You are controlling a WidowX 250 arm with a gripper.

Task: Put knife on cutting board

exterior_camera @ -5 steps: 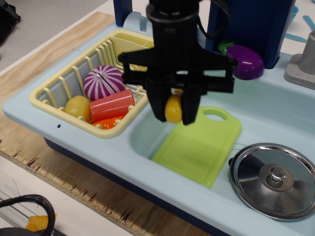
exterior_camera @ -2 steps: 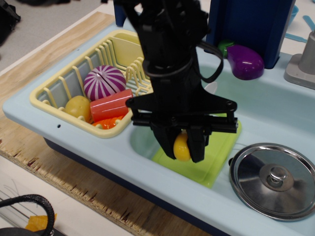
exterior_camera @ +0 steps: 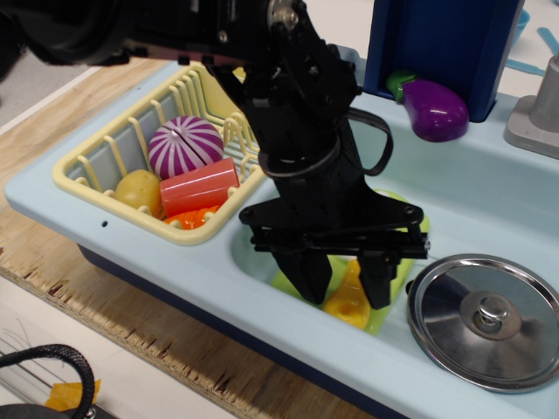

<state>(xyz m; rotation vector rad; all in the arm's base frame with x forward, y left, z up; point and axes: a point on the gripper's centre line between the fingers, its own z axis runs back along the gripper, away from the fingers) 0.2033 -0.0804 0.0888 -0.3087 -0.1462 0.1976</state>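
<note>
My black gripper (exterior_camera: 343, 288) is low over the lime-green cutting board (exterior_camera: 399, 281) in the sink basin and hides most of it. The small yellow-orange knife (exterior_camera: 349, 305) lies tilted on the board's near edge, between and just below my fingertips. The jaws stand apart on either side of it, and the knife appears to rest on the board rather than hang in the grip.
A yellow dish rack (exterior_camera: 87, 179) at the left holds a purple-white striped toy (exterior_camera: 183, 144), a red cylinder (exterior_camera: 199, 185) and a round yellow toy (exterior_camera: 138, 189). A steel lid (exterior_camera: 485, 319) lies right of the board. A purple eggplant (exterior_camera: 435, 109) sits by the blue block (exterior_camera: 445, 44).
My gripper came down and toward the front with the knife, from above the sink to the board. The knife tipped over and now lies on the board; the jaws stand wider.
</note>
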